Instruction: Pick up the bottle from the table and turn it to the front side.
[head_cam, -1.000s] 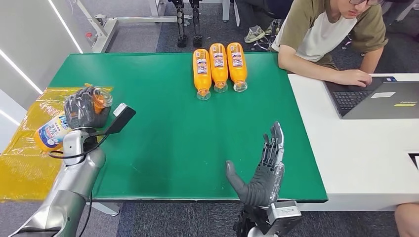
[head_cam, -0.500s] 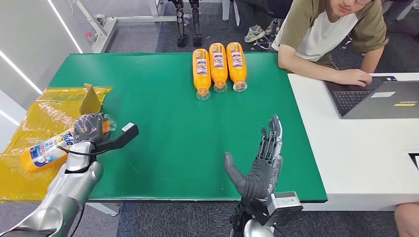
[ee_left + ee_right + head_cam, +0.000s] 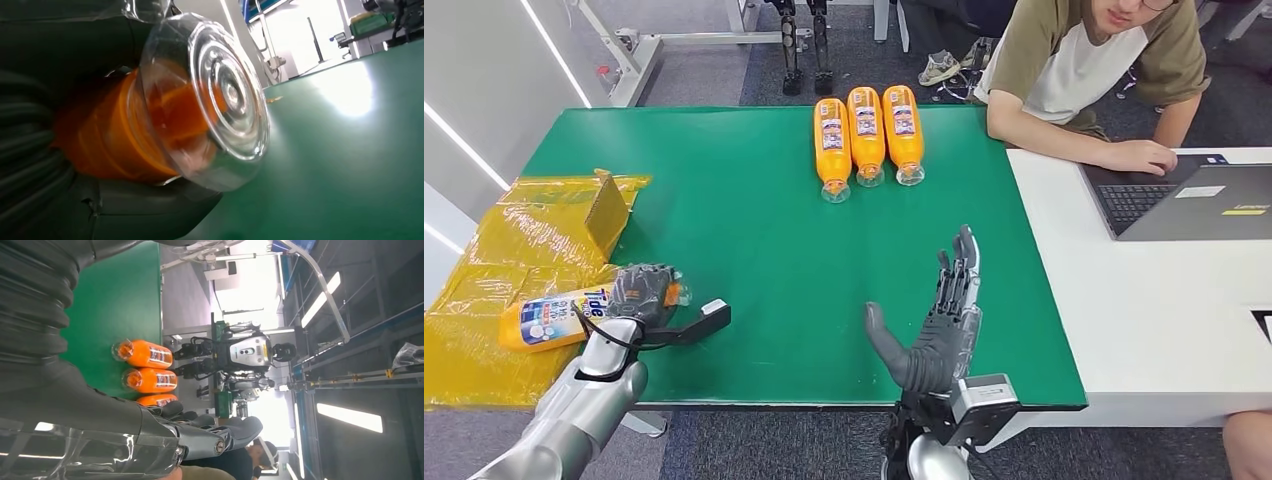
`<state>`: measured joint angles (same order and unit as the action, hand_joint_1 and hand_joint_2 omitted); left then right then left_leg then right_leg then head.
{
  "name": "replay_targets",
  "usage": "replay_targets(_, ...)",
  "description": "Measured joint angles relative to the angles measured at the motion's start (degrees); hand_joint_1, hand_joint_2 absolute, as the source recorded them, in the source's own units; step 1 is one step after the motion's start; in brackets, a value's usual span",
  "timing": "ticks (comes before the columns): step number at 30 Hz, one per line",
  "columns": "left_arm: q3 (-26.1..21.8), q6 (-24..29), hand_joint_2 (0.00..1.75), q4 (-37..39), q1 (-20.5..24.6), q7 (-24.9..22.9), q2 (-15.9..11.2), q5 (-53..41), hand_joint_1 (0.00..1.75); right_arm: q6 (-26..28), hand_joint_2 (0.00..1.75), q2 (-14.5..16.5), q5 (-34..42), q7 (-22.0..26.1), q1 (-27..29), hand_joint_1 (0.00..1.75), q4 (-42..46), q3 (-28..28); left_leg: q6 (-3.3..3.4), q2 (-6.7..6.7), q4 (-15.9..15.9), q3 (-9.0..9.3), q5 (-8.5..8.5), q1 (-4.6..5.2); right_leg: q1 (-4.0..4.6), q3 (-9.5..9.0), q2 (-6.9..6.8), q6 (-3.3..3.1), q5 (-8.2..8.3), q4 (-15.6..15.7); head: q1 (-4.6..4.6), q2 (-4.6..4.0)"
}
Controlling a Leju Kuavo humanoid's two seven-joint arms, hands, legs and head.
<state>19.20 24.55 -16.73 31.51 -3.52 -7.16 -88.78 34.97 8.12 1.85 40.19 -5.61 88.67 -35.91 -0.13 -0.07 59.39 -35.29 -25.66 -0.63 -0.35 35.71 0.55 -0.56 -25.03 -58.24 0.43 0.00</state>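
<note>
- Left hand (image 3: 642,293): fingers wrapped around the neck end of the orange bottle (image 3: 559,317), grasping it. The hand is low at the left edge of the green table (image 3: 754,250).
- Orange bottle: lying roughly on its side. The body with its blue and white label extends left over the yellow plastic sheet (image 3: 514,250); the clear cap end points toward the table.
- Left wrist view: the bottle's clear cap (image 3: 220,95) and orange neck sit close against the dark fingers (image 3: 150,210), just above the green surface.
- Right hand (image 3: 939,325): released, palm upright, fingers spread and pointing away from the robot, thumb out to the side. It holds nothing and stands over the near edge of the table.
- Three further orange bottles (image 3: 866,135): lying side by side at the far edge of the table, caps toward the robot.
- A person (image 3: 1089,70) sits at the adjoining white table (image 3: 1144,300), one hand on a laptop (image 3: 1194,200).
</note>
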Motion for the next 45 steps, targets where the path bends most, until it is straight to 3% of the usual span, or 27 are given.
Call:
replay_targets(4, 0.02, 1.32, 1.75, 0.04, -0.08, 0.89, 0.92, 1.61, 1.68, -0.14, 1.75, 0.05, 0.02, 0.0, -0.08, 0.0, -0.37, 0.01, 0.0, -0.01, 0.0, 0.01, 0.0, 0.0, 0.0, 0.0, -0.03, 0.0, 0.0, -0.01, 0.0, 0.0)
replay_targets(6, 0.01, 1.19, 1.75, 0.05, -0.05, 1.2, 1.34, 2.43, 1.05, -0.33, 1.75, 0.07, 0.03, 0.0, -0.11, 0.0, -0.5, 0.02, 0.0, -0.01, 0.0, 0.02, 0.0, 0.0, 0.0, -0.01, -0.03, 0.0, 0.0, -0.01, -0.01, 0.0)
replay_targets(8, -0.24, 0.33, 1.75, 0.05, 0.02, 1.84, 1.75, 4.02, 0.24, -0.47, 1.75, 0.08, -0.01, 0.01, -0.12, 0.0, -0.58, 0.04, -0.01, -0.02, 0.0, 0.03, 0.01, 0.0, 0.0, -0.01, -0.03, 0.0, 0.0, -0.02, -0.02, -0.01)
replay_targets(10, -1.12, -1.78, 1.75, 0.07, 0.08, 3.09, 2.3, 6.87, 0.0, -0.48, 1.75, 0.08, -0.07, 0.01, -0.12, 0.0, -0.62, 0.07, -0.01, -0.02, 0.0, 0.04, 0.01, 0.0, 0.0, -0.01, -0.03, 0.0, 0.0, -0.02, -0.01, -0.01)
replay_targets(15, -6.19, -11.91, 1.75, 0.09, 1.82, 8.02, 3.67, 15.01, 0.0, -0.7, 1.75, 0.08, -0.55, 0.0, -0.01, 0.0, -0.62, 0.2, -0.03, -0.06, -0.01, 0.1, 0.02, 0.01, 0.0, -0.07, -0.06, -0.01, 0.0, -0.03, -0.01, 0.0)
replay_targets(26, -14.83, -25.53, 1.75, 0.09, 4.18, 15.43, 3.46, 22.76, 0.0, -1.87, 1.75, 0.07, -1.44, 0.02, 1.25, 0.0, -0.57, 1.19, -0.05, -0.03, -0.04, 0.15, 0.04, 0.0, 0.0, -0.08, -0.04, -0.03, 0.01, -0.09, 0.0, -0.01)
replay_targets(32, -18.8, -37.36, 1.75, 0.09, 4.97, 21.38, 1.06, 27.35, 0.0, -2.5, 1.75, 0.08, -1.89, 0.01, 1.66, 0.0, -0.57, 1.83, -0.08, 0.0, -0.14, 0.32, 0.04, 0.01, -0.01, -0.18, -0.02, -0.09, -0.02, -0.1, -0.01, 0.0)
replay_targets(38, -21.85, -47.44, 1.75, 0.09, 5.6, 24.43, -2.09, 30.8, 0.0, -1.87, 1.75, 0.08, -2.03, 0.0, 1.89, 0.0, -0.35, 2.13, -0.36, 0.17, -0.18, 0.53, 0.04, -0.01, -0.02, -0.2, 0.21, -0.19, 0.02, -0.17, -0.02, -0.01)
replay_targets(41, -22.87, -49.22, 1.75, 0.08, 5.71, 26.76, -3.41, 31.68, 0.0, -1.39, 1.75, 0.08, -2.17, 0.02, 2.05, 0.0, -0.07, 2.31, -0.43, 0.16, -0.21, 0.54, 0.09, -0.02, -0.01, -0.15, 0.21, -0.26, 0.02, -0.19, -0.02, 0.0)
replay_targets(45, -23.56, -46.59, 1.75, -0.26, 6.0, 32.25, -4.36, 32.77, 0.0, -0.9, 1.75, 0.12, -2.85, 0.02, 2.4, 0.0, 0.4, 2.53, -0.55, 0.17, -0.22, 0.45, 0.17, -0.03, 0.01, -0.02, 0.23, -0.38, 0.07, -0.21, -0.02, 0.0)
